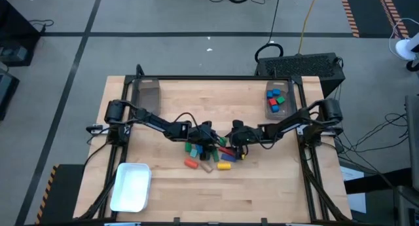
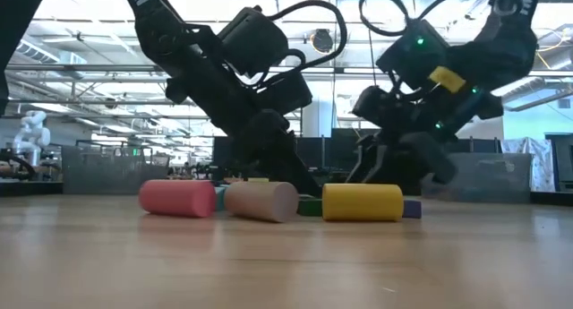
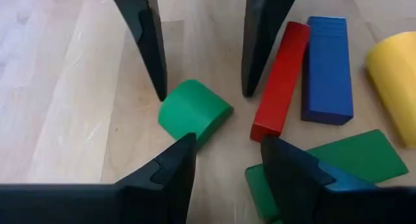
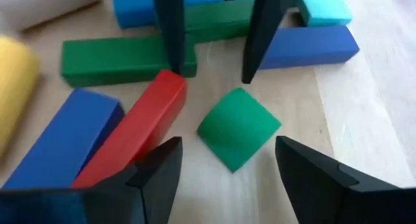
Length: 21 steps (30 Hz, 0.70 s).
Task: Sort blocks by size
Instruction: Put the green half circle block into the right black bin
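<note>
Grey tiled floor (image 1: 196, 16) w/ cables; bright workshop, ceiling lights (image 2: 54, 107), black case (image 1: 308, 65).

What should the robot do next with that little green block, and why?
Probably shut one gripper on the small green block and lift it. It lies flat on the wood between the open fingers of the right gripper and the left gripper, which face each other over it, touching nothing.

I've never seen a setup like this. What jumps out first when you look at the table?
Two dark arms meet at the middle of the wooden table, the left gripper and right gripper both open around one small green block. Around it lies a bright pile: a red bar, a blue bar, a yellow cylinder. A clear bin at the far right corner already holds several small blocks.
</note>
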Available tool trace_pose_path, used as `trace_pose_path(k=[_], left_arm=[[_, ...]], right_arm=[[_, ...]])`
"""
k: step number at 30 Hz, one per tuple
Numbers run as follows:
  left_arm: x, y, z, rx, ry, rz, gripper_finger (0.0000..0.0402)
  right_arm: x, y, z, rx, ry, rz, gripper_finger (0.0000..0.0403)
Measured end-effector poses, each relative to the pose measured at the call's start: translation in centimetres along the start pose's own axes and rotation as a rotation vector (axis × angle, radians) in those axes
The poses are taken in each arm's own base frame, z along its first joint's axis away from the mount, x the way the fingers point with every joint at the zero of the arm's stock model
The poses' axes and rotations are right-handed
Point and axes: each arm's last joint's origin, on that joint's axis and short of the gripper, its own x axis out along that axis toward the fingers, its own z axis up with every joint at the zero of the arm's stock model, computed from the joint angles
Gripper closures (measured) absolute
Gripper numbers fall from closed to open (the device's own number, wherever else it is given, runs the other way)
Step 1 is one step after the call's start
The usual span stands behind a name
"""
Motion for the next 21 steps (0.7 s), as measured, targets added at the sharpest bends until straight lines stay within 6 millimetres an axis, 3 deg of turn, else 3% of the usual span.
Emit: trace_pose_path(k=[7, 12, 21], left_arm=[[0.0, -0.2, 0.2, -0.011, -0.007, 0.002, 0.0226], [0.0, -0.3, 0.1, -0.020, 0.003, -0.001, 0.0226], [0.0, -0.2, -0.1, -0.020, 0.022, 0.052, 0.0226]], right_arm=[[1.8, 0.1, 0.8, 0.139, 0.001, -0.018, 0.0167], [1.9, 0.0, 0.6, 0.158, 0.029, -0.057, 0.0171], [1.5, -0.5, 0.7, 0.162, 0.038, -0.084, 0.0252]])
